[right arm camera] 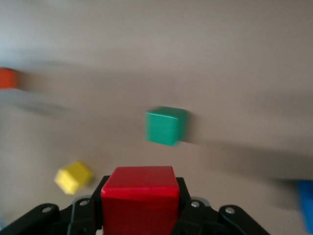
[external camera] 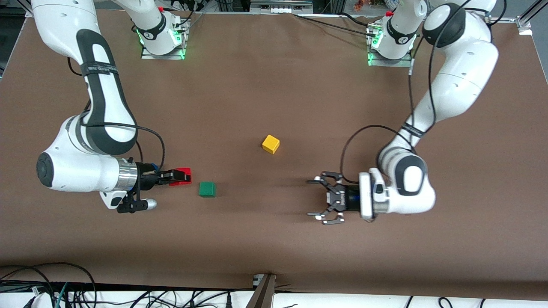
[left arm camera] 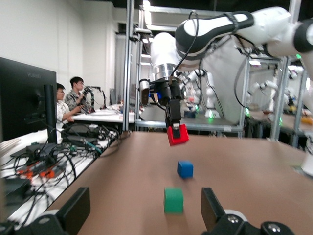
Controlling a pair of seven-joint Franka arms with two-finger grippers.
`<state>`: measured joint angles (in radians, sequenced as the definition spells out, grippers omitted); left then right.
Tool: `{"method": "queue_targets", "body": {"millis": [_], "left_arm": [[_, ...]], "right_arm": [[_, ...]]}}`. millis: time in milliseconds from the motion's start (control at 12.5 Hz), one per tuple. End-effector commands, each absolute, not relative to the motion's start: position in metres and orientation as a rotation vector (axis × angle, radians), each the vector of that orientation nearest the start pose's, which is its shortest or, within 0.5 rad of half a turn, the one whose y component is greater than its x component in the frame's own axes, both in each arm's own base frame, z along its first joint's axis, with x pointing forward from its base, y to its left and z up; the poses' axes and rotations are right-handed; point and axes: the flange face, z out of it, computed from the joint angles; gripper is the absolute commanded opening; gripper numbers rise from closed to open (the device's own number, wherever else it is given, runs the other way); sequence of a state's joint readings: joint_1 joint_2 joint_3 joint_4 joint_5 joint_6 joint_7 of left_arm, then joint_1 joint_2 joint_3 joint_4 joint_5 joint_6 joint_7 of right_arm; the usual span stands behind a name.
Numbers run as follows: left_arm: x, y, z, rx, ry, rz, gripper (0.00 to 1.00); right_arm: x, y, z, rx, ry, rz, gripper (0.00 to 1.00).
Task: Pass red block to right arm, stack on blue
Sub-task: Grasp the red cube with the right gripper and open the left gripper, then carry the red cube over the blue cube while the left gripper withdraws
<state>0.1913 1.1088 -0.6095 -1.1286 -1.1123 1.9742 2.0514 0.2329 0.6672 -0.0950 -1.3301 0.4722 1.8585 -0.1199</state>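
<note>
My right gripper [external camera: 182, 176] is shut on the red block [external camera: 182, 175] and holds it in the air at the right arm's end of the table. In the right wrist view the red block [right arm camera: 140, 196] fills the space between the black fingers. The left wrist view shows the red block [left arm camera: 178, 135] hanging above the blue cube [left arm camera: 185, 169], which rests on the table. In the front view the blue cube is hidden. My left gripper [external camera: 317, 199] is open and holds nothing, high over the table toward the left arm's end, its fingers [left arm camera: 211, 208] spread wide.
A green cube [external camera: 207, 189] lies on the table beside the held red block, between the two grippers. A yellow cube [external camera: 270, 144] sits mid-table, farther from the front camera. An orange cube [right arm camera: 7, 78] shows at the edge of the right wrist view.
</note>
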Motion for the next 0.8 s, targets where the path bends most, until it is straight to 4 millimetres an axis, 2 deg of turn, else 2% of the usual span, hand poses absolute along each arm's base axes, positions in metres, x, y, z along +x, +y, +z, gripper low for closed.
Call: {"method": "queue_targets", "body": {"millis": [0, 321, 481, 721], "left_arm": [[0.746, -0.146, 0.243, 1.250, -1.328, 1.108, 1.00], [0.746, -0.057, 0.232, 1.317, -1.515, 1.016, 1.00], [0.742, -0.030, 0.222, 1.345, -1.575, 0.955, 1.00], [0.743, 0.009, 0.220, 1.381, -1.646, 0.884, 1.00]], "right_arm": [[0.703, 0.122, 0.320, -2.893, -0.211, 0.189, 0.00], [0.692, 0.080, 0.294, -3.083, -0.266, 0.197, 0.00], [0.682, 0.070, 0.287, -3.116, -0.278, 0.193, 0.00], [0.669, 0.058, 0.280, -3.155, -0.293, 0.135, 0.00]]}}
